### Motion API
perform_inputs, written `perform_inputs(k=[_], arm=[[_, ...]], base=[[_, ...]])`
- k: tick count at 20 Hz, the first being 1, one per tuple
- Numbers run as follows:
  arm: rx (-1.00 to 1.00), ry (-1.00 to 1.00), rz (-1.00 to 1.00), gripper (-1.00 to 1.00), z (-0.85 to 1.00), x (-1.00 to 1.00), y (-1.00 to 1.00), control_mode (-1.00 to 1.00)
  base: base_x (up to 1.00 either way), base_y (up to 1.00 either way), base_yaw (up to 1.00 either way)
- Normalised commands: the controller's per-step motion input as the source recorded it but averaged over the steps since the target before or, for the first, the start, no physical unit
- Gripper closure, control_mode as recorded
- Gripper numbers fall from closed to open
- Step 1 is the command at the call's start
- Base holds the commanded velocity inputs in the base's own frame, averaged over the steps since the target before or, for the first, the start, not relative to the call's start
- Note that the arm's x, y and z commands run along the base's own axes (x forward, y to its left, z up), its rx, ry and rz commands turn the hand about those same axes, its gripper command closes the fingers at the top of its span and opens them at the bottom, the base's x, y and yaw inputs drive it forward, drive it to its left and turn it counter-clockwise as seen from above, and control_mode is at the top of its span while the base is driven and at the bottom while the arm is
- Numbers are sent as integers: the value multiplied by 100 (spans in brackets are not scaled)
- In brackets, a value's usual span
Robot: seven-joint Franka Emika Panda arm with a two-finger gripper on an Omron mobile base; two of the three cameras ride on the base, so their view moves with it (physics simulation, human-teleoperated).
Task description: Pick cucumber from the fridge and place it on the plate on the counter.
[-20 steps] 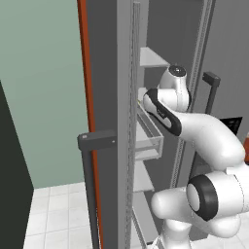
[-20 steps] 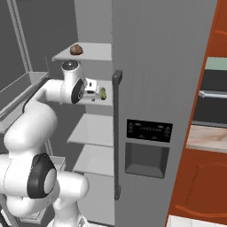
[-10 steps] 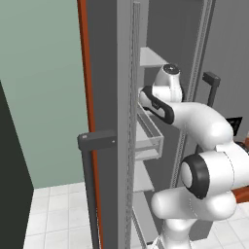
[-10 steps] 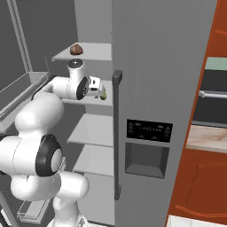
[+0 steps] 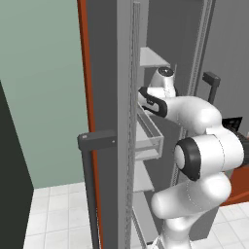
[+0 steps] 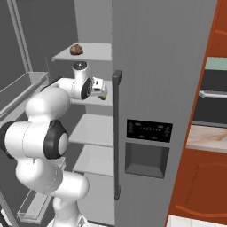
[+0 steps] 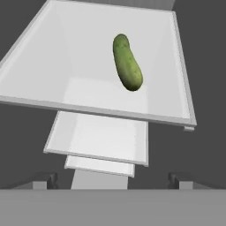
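Note:
The cucumber [image 7: 127, 62], dark green and oblong, lies on a pale fridge shelf [image 7: 66, 66]; in the hand view it sits ahead of the fingers and slightly to the right. My gripper [image 7: 112, 181] is open, its dark fingertips [image 7: 44, 180] wide apart with nothing between them. From the right base view the gripper [image 6: 100, 88] reaches into the open fridge [image 6: 155, 66] at the second shelf, and a green bit of the cucumber [image 6: 103, 96] shows just beyond it. A strip of the counter [image 6: 206, 138] shows at the far right. The plate is out of view.
A small brown round item [image 6: 76, 49] rests on the top shelf. The closed fridge door with its long dark handle [image 6: 116, 133] stands right of the arm. The open door [image 5: 104, 73] and its clear bin [image 5: 148, 131] flank the arm on the left. Lower shelves [image 6: 91, 131] lie beneath.
The hand has edged a little deeper into the fridge toward the cucumber, and the elbow has swung up and forward, away from the cameras. The gripper has stayed open.

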Motion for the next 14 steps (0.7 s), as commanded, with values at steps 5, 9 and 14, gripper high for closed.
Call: perform_inputs(k=[5, 9, 14], arm=[[0, 0, 0, -100, -11, 42, 0, -100], [0, 0, 0, -100, -9, 40, 0, -100], [0, 0, 0, -100, -12, 40, 0, -100]], base=[[0, 0, 0], [0, 0, 0], [0, 0, 0]])
